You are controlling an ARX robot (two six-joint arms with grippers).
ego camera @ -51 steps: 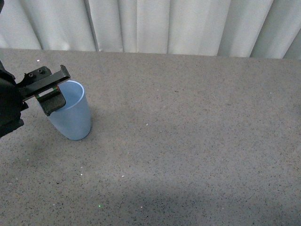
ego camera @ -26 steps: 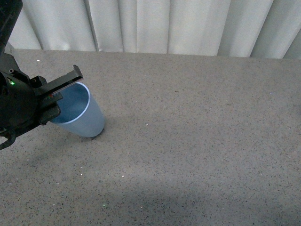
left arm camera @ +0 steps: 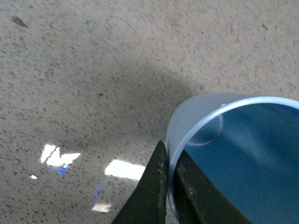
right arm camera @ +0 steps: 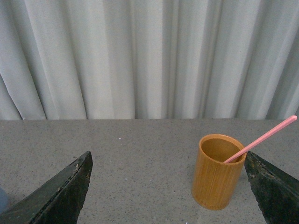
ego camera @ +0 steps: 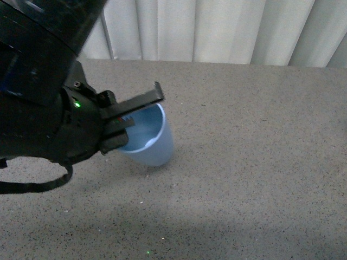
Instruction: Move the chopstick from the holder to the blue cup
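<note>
Blue smooth-walled cup tilts, rim pinched between left fingers.

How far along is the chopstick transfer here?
Nothing done: the pink chopstick leans in the brown bamboo holder. In hand: the left tool pinches the rim of the tilted light-blue plastic cup. Left: the open right tool must move the chopstick into the cup.

Smooth plastic blue cup, bamboo holder

The cup was pale blue, the table grey with dark speckles, the curtain white and pleated. The holder was orange-brown, the chopstick pink, the arm black.
</note>
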